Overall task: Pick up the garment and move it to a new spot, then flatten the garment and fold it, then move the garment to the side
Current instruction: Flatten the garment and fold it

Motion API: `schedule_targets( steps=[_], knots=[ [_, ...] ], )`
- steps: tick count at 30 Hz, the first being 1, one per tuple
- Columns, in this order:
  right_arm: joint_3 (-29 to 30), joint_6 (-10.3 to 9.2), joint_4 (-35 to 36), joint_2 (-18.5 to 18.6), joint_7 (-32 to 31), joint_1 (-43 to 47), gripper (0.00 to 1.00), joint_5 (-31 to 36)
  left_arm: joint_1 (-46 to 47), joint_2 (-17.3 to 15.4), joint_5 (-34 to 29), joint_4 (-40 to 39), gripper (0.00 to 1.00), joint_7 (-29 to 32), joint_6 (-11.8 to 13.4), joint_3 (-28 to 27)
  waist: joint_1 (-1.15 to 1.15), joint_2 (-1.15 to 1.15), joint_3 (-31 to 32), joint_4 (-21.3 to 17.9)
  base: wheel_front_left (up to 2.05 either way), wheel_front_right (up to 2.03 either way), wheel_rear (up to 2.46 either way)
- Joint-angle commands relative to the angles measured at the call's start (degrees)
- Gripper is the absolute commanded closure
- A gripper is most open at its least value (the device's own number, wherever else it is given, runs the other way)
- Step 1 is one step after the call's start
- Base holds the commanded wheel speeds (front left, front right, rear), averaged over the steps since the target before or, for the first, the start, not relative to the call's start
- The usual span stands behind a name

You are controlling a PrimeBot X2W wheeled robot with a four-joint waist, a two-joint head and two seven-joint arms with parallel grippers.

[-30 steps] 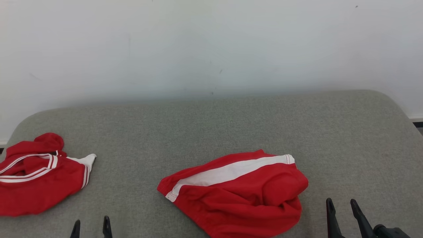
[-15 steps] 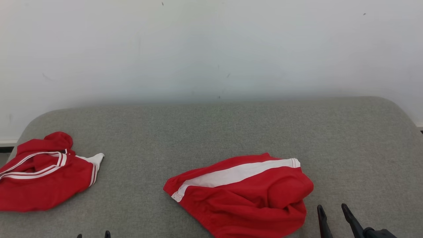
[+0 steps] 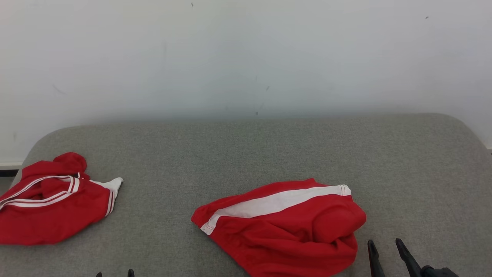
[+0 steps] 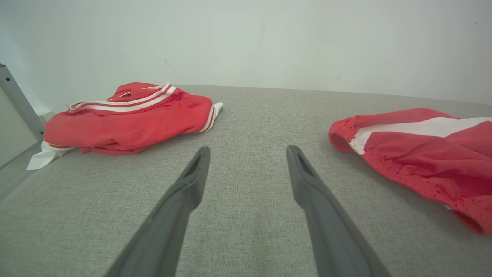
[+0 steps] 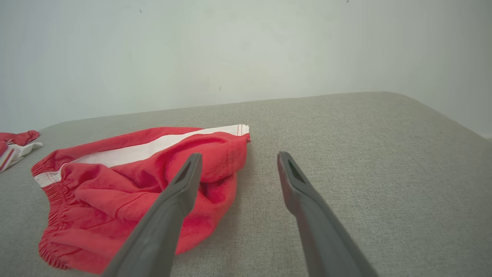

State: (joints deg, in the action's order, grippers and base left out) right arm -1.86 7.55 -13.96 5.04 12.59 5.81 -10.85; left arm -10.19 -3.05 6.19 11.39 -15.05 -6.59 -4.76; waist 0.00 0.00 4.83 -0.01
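Soft woven grey fabric covers my tabletop [image 3: 246,154], and its far corners are rounded under a plain white wall [image 3: 246,57]. In the middle lies the garment [image 3: 292,231], smooth red cloth with 1 wide white stripe. It is crumpled and bunched, with a gathered elastic hem showing at its near edge [image 5: 115,184]. It sits close to the front edge of the tabletop, and from my left wrist it lies off to the right [image 4: 423,154].

Far over on the left edge sits a second red piece [image 3: 50,207], rumpled, with thin white stripes and a white corner poking out. The 2 lie well apart, with bare grey fabric between them. There is plenty of open surface behind the garment up to the wall, and more to its right.

My right claw [image 3: 384,242] hovers just beside the garment's right end, its 2 dark fingers spread wide, holding nothing and touching no cloth [image 5: 239,154]. My left claw [image 3: 115,274] is spread wide too and empty, over bare fabric between the 2 red heaps [image 4: 248,150].
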Motion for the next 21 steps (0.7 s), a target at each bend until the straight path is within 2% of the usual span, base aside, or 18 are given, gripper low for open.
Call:
schedule_targets(
  steps=[1,7,12,15,21],
  knots=[
    [0.05,-0.11,0.1,-0.13,-0.07,0.38,0.0,-0.36,0.55,0.17,0.18,-0.03,0.0,-0.19,-0.26,0.07,0.0,0.0,-0.1,-0.06,0.0,0.0,0.0],
    [0.75,-0.11,0.14,-0.02,-1.42,-0.48,0.0,-1.57,0.83,0.19,2.46,2.11,0.0,-0.18,-0.41,1.26,0.0,0.0,-0.57,-0.18,0.0,0.0,0.0],
    [1.18,-0.11,0.88,1.41,-7.04,-4.0,0.0,-4.22,5.23,0.17,6.44,8.24,0.0,1.66,-0.71,5.89,0.0,0.0,-1.24,-0.02,0.0,0.0,0.0],
    [2.16,-0.11,0.3,3.7,-16.38,-9.15,0.0,-5.87,10.71,0.18,10.36,11.05,0.0,8.36,-0.28,9.57,0.0,0.0,-2.16,0.08,0.0,0.0,0.0],
    [5.22,-0.11,-1.72,3.93,-33.44,-18.8,0.0,-6.5,19.15,0.18,17.94,14.39,0.0,20.21,2.71,15.79,0.0,0.0,-4.06,-0.07,0.0,0.0,0.0]
  ],
)
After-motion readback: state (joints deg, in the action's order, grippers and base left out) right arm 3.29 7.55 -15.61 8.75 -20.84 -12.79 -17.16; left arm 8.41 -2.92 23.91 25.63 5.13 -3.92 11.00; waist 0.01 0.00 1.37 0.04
